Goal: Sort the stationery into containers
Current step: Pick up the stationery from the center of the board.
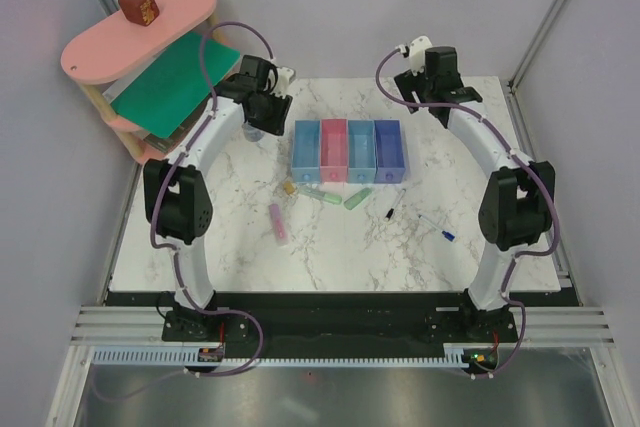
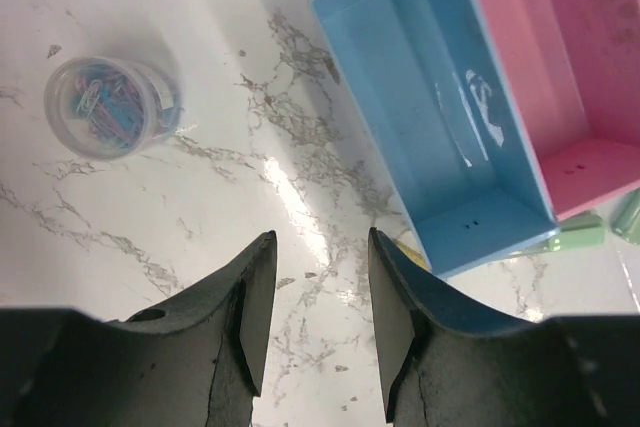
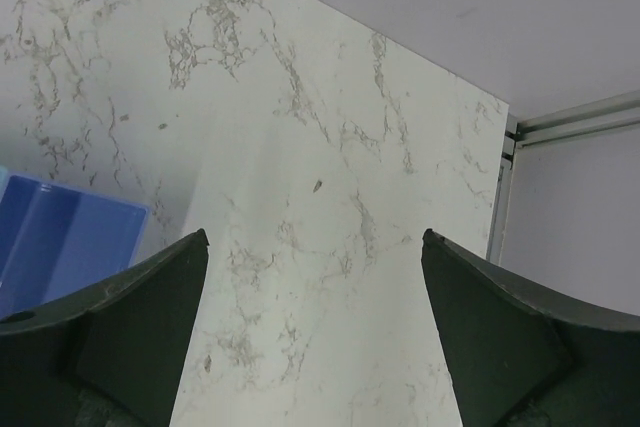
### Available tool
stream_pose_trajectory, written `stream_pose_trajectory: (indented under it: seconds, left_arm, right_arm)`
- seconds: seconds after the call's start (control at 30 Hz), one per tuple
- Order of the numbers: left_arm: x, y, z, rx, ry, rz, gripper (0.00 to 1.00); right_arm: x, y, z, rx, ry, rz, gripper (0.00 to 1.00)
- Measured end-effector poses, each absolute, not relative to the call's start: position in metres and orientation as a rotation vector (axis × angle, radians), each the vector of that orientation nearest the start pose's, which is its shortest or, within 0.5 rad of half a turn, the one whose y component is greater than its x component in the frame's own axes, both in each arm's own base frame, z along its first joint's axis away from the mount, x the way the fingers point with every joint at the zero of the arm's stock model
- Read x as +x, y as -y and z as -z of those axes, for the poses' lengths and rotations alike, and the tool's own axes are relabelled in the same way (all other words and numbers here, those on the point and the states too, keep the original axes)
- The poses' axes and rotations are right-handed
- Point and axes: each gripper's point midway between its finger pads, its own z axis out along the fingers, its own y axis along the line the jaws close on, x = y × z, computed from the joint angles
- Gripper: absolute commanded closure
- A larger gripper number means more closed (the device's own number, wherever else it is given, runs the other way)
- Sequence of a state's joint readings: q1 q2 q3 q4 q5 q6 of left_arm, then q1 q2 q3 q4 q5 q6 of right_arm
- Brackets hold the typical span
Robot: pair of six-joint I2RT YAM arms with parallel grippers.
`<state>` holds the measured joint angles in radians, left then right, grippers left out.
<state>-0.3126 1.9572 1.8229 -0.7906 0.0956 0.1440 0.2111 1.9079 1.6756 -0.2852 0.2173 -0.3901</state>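
Four open bins stand in a row mid-table: light blue (image 1: 306, 150), pink (image 1: 333, 150), blue (image 1: 361, 150) and blue-violet (image 1: 390, 150); all look empty. In front of them lie a yellow piece (image 1: 288, 187), a green stick (image 1: 318, 194), a mint stick (image 1: 356, 198), a pink stick (image 1: 278, 223), a black pen (image 1: 388, 213) and a blue-tipped pen (image 1: 437, 227). My left gripper (image 2: 320, 247) is open and empty above bare marble, left of the light blue bin (image 2: 440, 127), near a clear round tub of paper clips (image 2: 110, 107). My right gripper (image 3: 315, 242) is wide open and empty over the far right of the table.
A pink oval shelf (image 1: 100, 42) with a brown block (image 1: 138, 5) and a green sheet (image 1: 170, 77) stands at the far left corner. A metal frame rail (image 3: 570, 122) borders the table's right edge. The blue-violet bin's corner (image 3: 60, 237) shows in the right wrist view.
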Motion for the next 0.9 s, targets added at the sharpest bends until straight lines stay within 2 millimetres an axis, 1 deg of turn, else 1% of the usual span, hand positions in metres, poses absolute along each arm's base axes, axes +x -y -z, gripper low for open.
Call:
stream_pose_trajectory:
  seconds: [0.1,0.27,0.33,0.4,0.47,0.57,0.6,0.7,0.77,0.8,0.9]
  left_arm:
    - [0.47,0.146,-0.147,0.609,-2.452,0.18,0.5]
    - [0.493,0.12,-0.104,0.619,-2.532,0.132,0.5]
    - [0.502,0.11,-0.089,0.62,-2.559,0.1,0.49]
    - [0.51,0.105,-0.081,0.621,-2.567,0.079,0.49]
    - [0.518,0.1,-0.079,0.624,-2.56,0.048,0.48]
    - [0.526,0.097,-0.083,0.638,-2.536,0.021,0.43]
    - [0.527,0.097,-0.085,0.643,-2.53,0.017,0.32]
    - [0.531,0.096,-0.088,0.661,-2.511,0.003,0.2]
    - [0.532,0.096,-0.088,0.669,-2.505,0.0,0.14]
    - [0.533,0.094,-0.088,0.668,-2.502,-0.003,0.12]
    - [0.535,0.09,-0.089,0.665,-2.498,-0.01,0.12]
  right_arm:
    - [0.537,-0.061,-0.223,-0.513,-2.038,0.325,0.04]
    - [0.515,-0.059,-0.239,-0.539,-2.031,0.314,0.04]
    - [0.511,-0.057,-0.242,-0.538,-2.032,0.313,0.04]
    - [0.509,-0.055,-0.243,-0.535,-2.034,0.315,0.04]
    - [0.508,-0.054,-0.242,-0.535,-2.039,0.316,0.04]
    - [0.506,-0.053,-0.237,-0.541,-2.057,0.316,0.04]
    - [0.505,-0.053,-0.236,-0.543,-2.061,0.316,0.04]
    - [0.504,-0.053,-0.235,-0.545,-2.068,0.316,0.04]
    - [0.504,-0.053,-0.234,-0.545,-2.068,0.316,0.04]
    - [0.503,-0.053,-0.234,-0.545,-2.07,0.316,0.04]
    - [0.503,-0.053,-0.234,-0.546,-2.073,0.315,0.05]
